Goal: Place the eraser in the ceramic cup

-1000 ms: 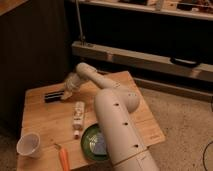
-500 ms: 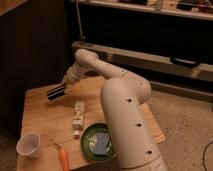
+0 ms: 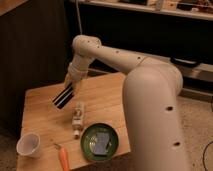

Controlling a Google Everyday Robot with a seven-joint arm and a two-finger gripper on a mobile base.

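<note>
Gripper [image 3: 69,88] is pinching the stiff, light-looking eraser [image 3: 62,96] by one end, dangling well above-right of the ceramic cup [image 3: 28,144].

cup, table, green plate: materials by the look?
Ceramic cup: plain matte white, probably ceramic. Table: pale wood, visible grain and plank lines. Green plate: dark, glossy, glazed ceramic or plastic; can't tell which. The gripper is above the table's far-left part, shut on the eraser.
</note>
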